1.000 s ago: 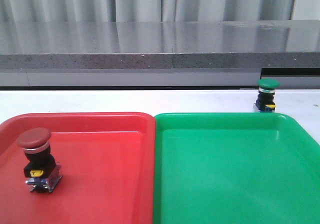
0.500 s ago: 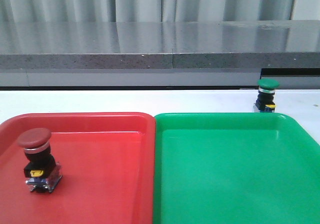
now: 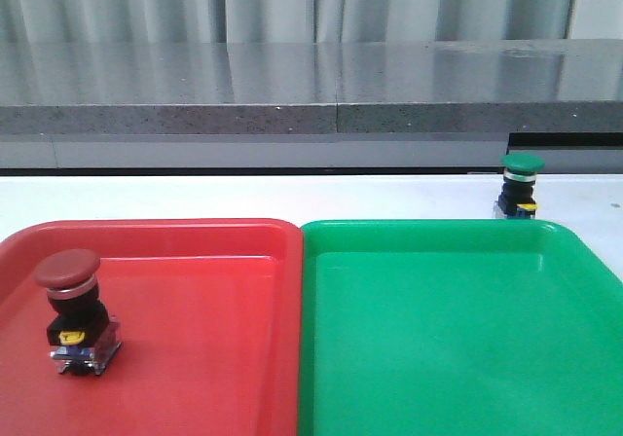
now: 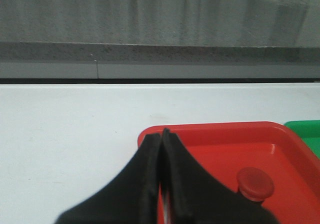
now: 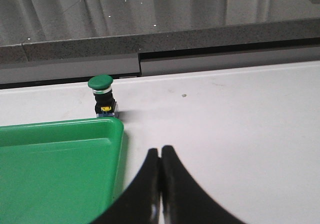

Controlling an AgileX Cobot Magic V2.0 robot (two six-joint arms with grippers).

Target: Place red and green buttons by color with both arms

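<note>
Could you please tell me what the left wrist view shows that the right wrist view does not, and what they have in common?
Only the left wrist view shows the left gripper, shut and empty, the red button and the red tray it stands in. Only the right wrist view shows the right gripper, also shut and empty, and the green button standing on the white table just beyond the green tray. Both show the table, the grey ledge and some of the green tray.

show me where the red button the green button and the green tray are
red button (image 3: 67, 271), front view, on its dark red cap.
green button (image 5: 100, 82), right wrist view, on its green cap.
green tray (image 3: 458, 358), front view, on its bare floor.
</note>
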